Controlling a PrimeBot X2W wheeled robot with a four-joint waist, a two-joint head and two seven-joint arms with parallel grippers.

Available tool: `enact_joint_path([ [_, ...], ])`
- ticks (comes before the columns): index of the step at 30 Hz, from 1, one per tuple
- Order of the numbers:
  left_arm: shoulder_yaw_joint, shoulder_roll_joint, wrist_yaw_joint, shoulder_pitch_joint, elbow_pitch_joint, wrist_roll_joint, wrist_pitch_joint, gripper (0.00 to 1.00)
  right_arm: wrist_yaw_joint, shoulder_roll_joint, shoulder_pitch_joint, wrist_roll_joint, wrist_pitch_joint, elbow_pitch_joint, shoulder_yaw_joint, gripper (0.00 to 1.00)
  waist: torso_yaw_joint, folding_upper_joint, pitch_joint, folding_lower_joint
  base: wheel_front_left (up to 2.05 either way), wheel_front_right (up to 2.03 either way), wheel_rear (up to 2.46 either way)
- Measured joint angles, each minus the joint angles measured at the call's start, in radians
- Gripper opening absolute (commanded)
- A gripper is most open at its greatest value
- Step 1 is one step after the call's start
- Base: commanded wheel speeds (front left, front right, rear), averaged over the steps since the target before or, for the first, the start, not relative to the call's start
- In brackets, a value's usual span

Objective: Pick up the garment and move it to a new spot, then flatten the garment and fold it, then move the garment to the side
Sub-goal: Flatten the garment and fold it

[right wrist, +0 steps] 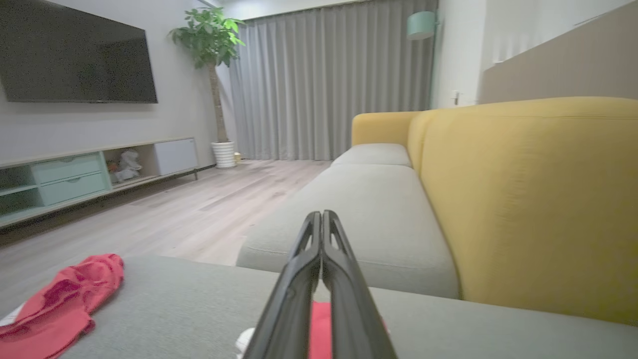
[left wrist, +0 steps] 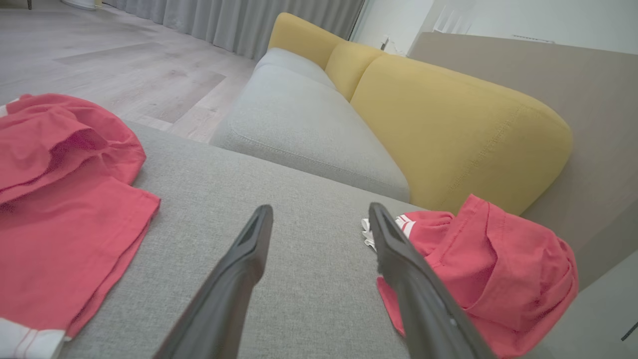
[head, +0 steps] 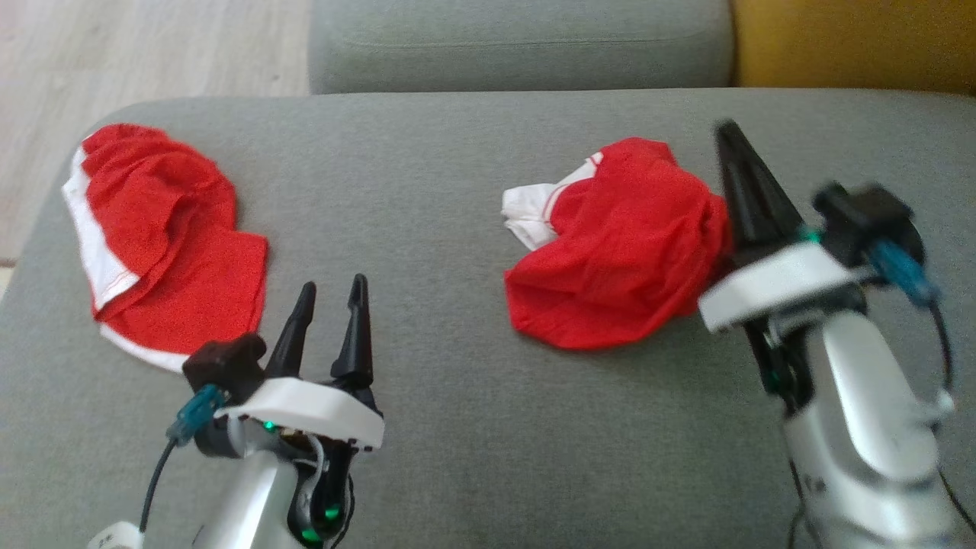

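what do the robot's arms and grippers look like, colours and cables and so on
The left gripper and right gripper match: two long, tapered black fingers on a white plate, beside a black block with a teal plug and a thin dark cable. Small green lights glow near the wrists. The forearms are glossy silver-white.

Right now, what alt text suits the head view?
A red-and-white left garment and a right garment lie apart on a grey cushion. The left end effector is open between them; the right end effector is shut beside the right garment.
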Motion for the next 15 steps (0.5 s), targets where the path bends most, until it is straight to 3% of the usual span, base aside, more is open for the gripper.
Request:
enact_joint_path([
  [5,0.008,0.0,-0.012,0.019,0.0,0.01,0.0,1.0,0.0,0.003,0.152,-0.037,-0.002,-0.117,-0.08,0.0,-0.043,0.0,-0.007,0.0,0.0,0.0,0.0],
  [6,0.008,0.0,-0.017,0.022,0.0,0.014,0.0,1.0,0.0,0.003,0.182,-0.033,-0.002,-0.135,-0.095,0.15,-0.049,0.0,-0.008,0.0,0.0,0.0,0.0],
  [7,0.009,0.0,-0.017,0.026,-0.001,0.017,0.0,1.0,0.0,0.003,0.214,-0.025,-0.006,-0.151,-0.107,0.88,-0.054,0.0,-0.009,0.0,0.0,0.0,0.0],
  [8,0.01,0.0,-0.017,0.03,-0.001,0.017,0.0,1.0,0.0,0.003,0.246,-0.022,-0.015,-0.163,-0.117,1.0,-0.059,0.0,-0.009,0.0,0.0,0.0,0.0],
  [15,0.041,0.001,-0.008,0.081,-0.015,0.024,0.0,1.0,0.0,0.013,0.384,0.002,-0.056,-0.168,-0.129,1.0,-0.082,0.0,-0.007,0.0,0.0,0.0,0.0],
])
